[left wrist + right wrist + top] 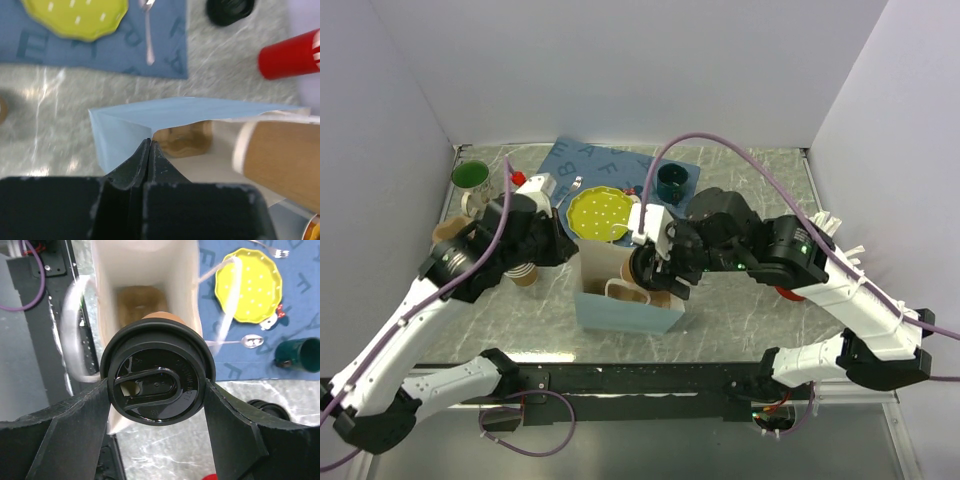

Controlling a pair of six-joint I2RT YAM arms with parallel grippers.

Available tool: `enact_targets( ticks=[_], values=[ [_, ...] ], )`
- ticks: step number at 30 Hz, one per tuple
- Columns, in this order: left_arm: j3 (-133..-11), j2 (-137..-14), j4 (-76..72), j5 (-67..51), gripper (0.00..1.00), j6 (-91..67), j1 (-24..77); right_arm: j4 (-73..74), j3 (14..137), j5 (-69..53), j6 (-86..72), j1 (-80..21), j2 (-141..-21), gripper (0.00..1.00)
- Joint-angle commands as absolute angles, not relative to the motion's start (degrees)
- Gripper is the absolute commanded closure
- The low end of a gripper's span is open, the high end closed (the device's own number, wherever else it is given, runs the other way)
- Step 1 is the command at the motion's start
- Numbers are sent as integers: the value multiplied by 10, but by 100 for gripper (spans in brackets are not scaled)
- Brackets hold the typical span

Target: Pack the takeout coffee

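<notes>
Right gripper (pixel 156 392) grips the takeout coffee (pixel 160 365) by its black lid, one finger on each side of the rim. The cup is tilted with its base at the mouth of the paper bag (pixel 182 285). It's not down on the bag floor as far as I can tell. Holding by the lid probably keeps the fingers outside the narrow bag. Risk: the lid could pop off under the cup's weight.

Left gripper (pixel 150 146) is pinched tight on the bag's top edge. I read that as holding the mouth open and stopping the bag from tipping while the cup goes in.

Counts:
- **In hand or in the bag:** 1 lidded coffee, 1 bag with 2 loop handles, and 1 brown item (pixel 142 300) on the bag floor that I can't identify.
- **Beside the left arm:** tan lidless cups (pixel 525 275), partly hidden, so no count.
- **Past the bag:** 1 blue placemat (pixel 610 160) carrying 1 yellow plate (pixel 598 213), 1 spoon (pixel 251 340) and 1 fork (pixel 272 250).
- **To the right:** 1 red cylinder (pixel 287 60) and 1 black round object (pixel 270 410), maybe a spare lid.
- **Farthest:** 1 teal mug (pixel 672 184) and 1 green mug (pixel 470 175).
</notes>
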State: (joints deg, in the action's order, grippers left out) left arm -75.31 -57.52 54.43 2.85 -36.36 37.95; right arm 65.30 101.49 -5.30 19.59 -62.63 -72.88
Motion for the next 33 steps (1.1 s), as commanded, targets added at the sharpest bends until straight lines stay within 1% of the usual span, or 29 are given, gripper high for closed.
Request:
enact_targets(
  ticks=[1,3,6,8,11,16,20,23,26,27,29,31,33],
  values=[
    [-724,-531,399,5,99,-326,381,664,1047,31,212,-675,-745,59],
    [-701,-521,369,-15,99,-324,382,670,1047,81,203,-695,-753,59],
    [-658,-487,335,-34,99,-318,384,660,1028,122,191,-709,-748,59],
    [-647,-469,335,-40,99,-316,384,652,1014,139,192,-719,-744,59],
    [-625,-441,332,-61,99,-313,384,641,974,195,201,-757,-740,59],
    [-580,-395,316,-106,99,-309,384,598,914,221,206,-778,-720,60],
    [-576,-393,352,-123,99,-295,384,581,867,224,205,-794,-712,60],
    [-585,-390,380,-126,96,-292,384,582,858,232,200,-823,-720,60],
    [-585,-371,398,-106,74,-308,384,585,851,250,178,-860,-729,61],
    [-581,-366,408,-102,63,-319,384,582,847,257,171,-870,-729,61],
    [-576,-350,422,-90,49,-329,384,583,846,261,142,-894,-738,62],
    [-577,-343,445,-86,45,-332,384,593,852,271,117,-906,-748,62],
    [-591,-345,469,-82,42,-328,384,606,864,281,92,-924,-765,62]
  ],
)
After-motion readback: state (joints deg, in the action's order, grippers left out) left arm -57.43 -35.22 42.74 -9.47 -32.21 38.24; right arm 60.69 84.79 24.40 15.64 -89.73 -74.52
